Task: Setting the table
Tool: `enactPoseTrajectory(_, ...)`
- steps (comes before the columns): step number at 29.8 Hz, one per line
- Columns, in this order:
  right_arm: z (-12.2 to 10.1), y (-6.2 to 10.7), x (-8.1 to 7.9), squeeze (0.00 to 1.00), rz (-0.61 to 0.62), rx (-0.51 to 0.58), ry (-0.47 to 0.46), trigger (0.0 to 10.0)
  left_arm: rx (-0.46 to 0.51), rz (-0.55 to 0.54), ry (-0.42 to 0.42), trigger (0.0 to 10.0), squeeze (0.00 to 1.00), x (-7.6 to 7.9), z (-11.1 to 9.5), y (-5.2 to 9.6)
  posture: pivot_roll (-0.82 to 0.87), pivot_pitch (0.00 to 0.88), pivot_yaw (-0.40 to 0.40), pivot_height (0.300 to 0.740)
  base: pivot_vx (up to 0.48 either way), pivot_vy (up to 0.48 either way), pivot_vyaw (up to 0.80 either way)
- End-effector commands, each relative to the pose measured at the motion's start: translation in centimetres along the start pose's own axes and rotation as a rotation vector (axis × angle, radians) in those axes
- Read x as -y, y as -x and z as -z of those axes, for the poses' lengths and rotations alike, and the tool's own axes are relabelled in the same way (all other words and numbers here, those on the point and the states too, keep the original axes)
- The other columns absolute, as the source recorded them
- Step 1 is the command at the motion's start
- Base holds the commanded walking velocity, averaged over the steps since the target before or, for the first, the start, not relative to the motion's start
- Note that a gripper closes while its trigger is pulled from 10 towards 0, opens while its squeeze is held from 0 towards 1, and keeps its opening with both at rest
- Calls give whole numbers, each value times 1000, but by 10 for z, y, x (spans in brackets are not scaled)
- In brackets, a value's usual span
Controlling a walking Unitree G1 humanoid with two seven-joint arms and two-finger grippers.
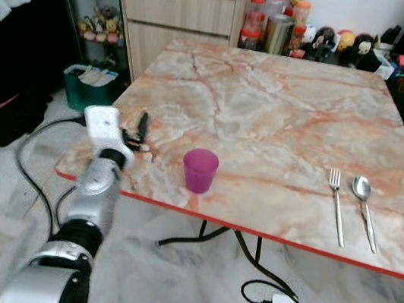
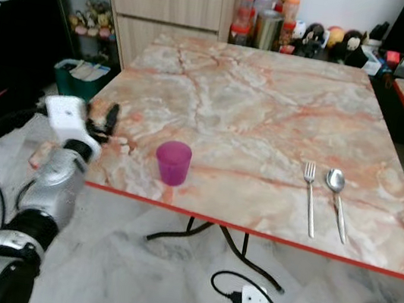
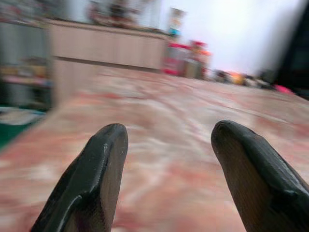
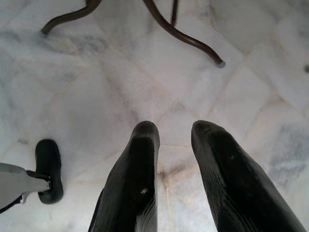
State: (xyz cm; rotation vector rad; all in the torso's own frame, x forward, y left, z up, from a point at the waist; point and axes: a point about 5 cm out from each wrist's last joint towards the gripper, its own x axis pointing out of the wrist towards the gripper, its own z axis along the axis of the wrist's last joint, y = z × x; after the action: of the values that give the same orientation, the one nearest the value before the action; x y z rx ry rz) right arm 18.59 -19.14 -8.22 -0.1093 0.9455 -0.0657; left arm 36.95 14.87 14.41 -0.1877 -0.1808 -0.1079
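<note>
Two fingers of the left gripper [image 1: 140, 135] stand wide apart and empty over the table's [image 1: 270, 108] near left corner, the purple cup [image 1: 199, 170] just beside it; right gripper [image 4: 174, 145], narrowly parted, hangs idle over the floor. Fork [image 1: 336, 203] and spoon [image 1: 363, 209] lie side by side, well right. Likely next: square both fingers on the cup, close gently. Far shelf jars blurred.

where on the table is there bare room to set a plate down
Bare marble lies between the purple cup and the fork, and across the table's middle. The far edge by the jars is bare too; the left gripper takes the near-left corner.
</note>
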Motion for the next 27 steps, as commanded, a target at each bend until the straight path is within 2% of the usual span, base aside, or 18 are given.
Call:
enactPoseTrajectory(1,4,1,1,0,2,-18,-4,10000,4,25,4,10000,0,2,-8,-6,-11,0,49,702,0,0,-587)
enactPoseTrajectory(12,0,0,-5,0,-18,-10,19,10000,-3,48,-15,10000,0,2,-11,-8,-8,0,55,702,0,0,-586)
enactPoseTrajectory(20,-2,0,-6,0,-24,3,17,10000,21,63,-50,10000,0,3,-23,-13,-4,0,53,702,0,0,0)
enactPoseTrajectory(22,-1,0,-7,0,-25,0,18,10000,-2,48,-117,10000,0,-1,-28,-16,1,0,49,702,0,0,0)
enactPoseTrajectory(25,0,0,-7,0,-23,-1,12,10000,-29,54,-145,10000,0,-4,-30,-16,0,0,51,702,0,0,0)
enactPoseTrajectory(27,1,0,-7,0,-21,-4,9,10000,-109,89,-204,10000,0,-8,-29,-17,3,0,51,702,0,0,0)
